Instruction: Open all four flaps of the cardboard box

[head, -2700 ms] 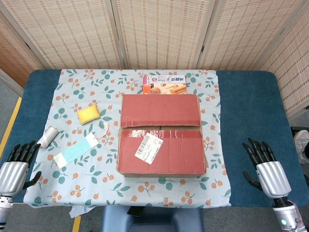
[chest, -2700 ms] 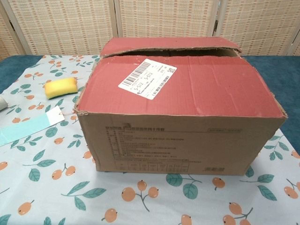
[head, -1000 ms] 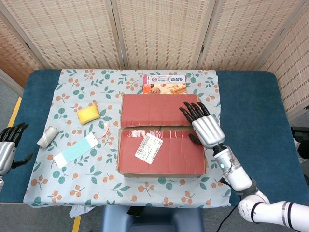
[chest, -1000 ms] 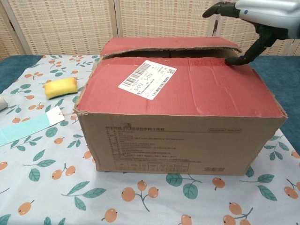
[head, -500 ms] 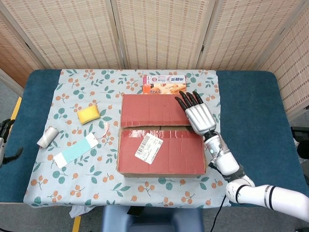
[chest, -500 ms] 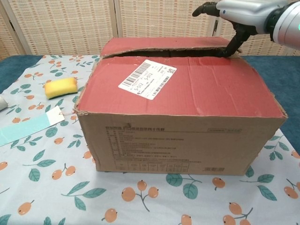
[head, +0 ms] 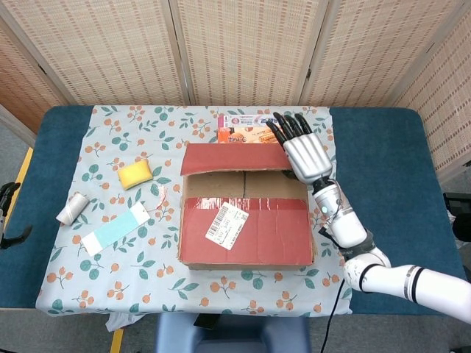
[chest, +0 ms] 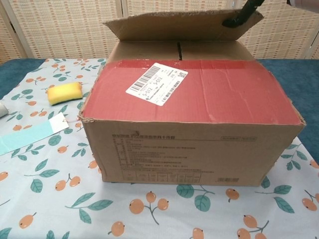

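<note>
One view alone shows right hand whole

Cardboard box at desk centre, brown sides, red-taped top. Far flap at 12 o'clock lifted, tilted up, brown underside showing in chest view. Near flap at 6 o'clock flat, closed, white barcode label at its left. Inner flaps exposed, lying shut.
</note>
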Action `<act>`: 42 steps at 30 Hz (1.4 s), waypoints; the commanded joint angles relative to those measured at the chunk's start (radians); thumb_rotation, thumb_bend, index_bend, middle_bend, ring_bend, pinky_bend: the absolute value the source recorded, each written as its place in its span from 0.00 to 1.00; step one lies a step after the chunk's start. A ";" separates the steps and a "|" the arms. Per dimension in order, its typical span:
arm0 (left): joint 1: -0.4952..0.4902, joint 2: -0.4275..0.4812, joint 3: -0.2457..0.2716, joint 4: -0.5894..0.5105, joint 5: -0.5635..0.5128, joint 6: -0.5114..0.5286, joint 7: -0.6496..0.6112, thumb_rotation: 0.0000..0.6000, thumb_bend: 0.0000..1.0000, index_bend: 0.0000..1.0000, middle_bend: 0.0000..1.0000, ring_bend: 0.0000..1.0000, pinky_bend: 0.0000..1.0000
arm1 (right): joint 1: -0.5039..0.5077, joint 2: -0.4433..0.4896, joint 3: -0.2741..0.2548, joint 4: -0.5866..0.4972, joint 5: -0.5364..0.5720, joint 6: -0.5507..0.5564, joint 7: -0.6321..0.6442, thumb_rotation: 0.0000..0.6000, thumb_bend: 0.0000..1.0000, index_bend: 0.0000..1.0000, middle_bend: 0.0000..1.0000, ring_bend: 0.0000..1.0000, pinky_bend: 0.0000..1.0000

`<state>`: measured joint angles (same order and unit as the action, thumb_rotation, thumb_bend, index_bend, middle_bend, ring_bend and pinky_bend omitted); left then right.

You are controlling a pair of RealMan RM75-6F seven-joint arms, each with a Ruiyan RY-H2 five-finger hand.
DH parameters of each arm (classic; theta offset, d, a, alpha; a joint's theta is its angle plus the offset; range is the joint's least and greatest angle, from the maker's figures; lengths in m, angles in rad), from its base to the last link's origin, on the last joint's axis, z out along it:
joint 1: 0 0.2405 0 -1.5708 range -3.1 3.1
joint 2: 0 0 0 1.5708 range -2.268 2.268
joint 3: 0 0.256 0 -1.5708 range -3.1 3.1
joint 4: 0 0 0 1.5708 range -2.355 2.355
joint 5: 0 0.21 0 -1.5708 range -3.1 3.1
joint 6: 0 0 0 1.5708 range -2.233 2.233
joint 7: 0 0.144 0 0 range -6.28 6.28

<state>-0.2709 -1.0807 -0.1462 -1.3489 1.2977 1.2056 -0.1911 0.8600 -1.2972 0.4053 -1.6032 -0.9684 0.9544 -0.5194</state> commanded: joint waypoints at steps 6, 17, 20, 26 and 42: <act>0.004 0.009 0.011 0.048 0.059 0.005 -0.157 1.00 0.39 0.04 0.10 0.13 0.02 | 0.095 0.027 0.057 0.098 0.168 -0.060 -0.015 1.00 0.38 0.01 0.00 0.00 0.00; -0.001 0.000 0.013 0.088 0.039 -0.029 -0.190 1.00 0.39 0.03 0.10 0.13 0.02 | 0.220 -0.021 0.083 0.346 0.260 -0.191 0.077 1.00 0.38 0.01 0.00 0.00 0.00; -0.006 -0.006 0.011 0.103 0.039 -0.034 -0.195 1.00 0.39 0.04 0.10 0.13 0.03 | 0.231 -0.039 0.072 0.391 0.220 -0.187 0.110 1.00 0.38 0.01 0.00 0.01 0.00; -0.006 -0.019 0.008 0.133 0.024 -0.042 -0.196 1.00 0.39 0.05 0.10 0.13 0.06 | 0.214 -0.048 0.043 0.423 0.153 -0.179 0.172 1.00 0.38 0.01 0.00 0.00 0.00; -0.021 -0.038 -0.003 0.162 -0.019 -0.095 -0.176 1.00 0.39 0.05 0.10 0.13 0.06 | 0.064 0.111 -0.023 0.188 0.023 -0.118 0.327 1.00 0.38 0.01 0.02 0.05 0.00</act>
<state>-0.2905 -1.1178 -0.1475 -1.1887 1.2806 1.1123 -0.3668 0.9577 -1.2248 0.4023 -1.3503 -0.9350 0.8176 -0.1948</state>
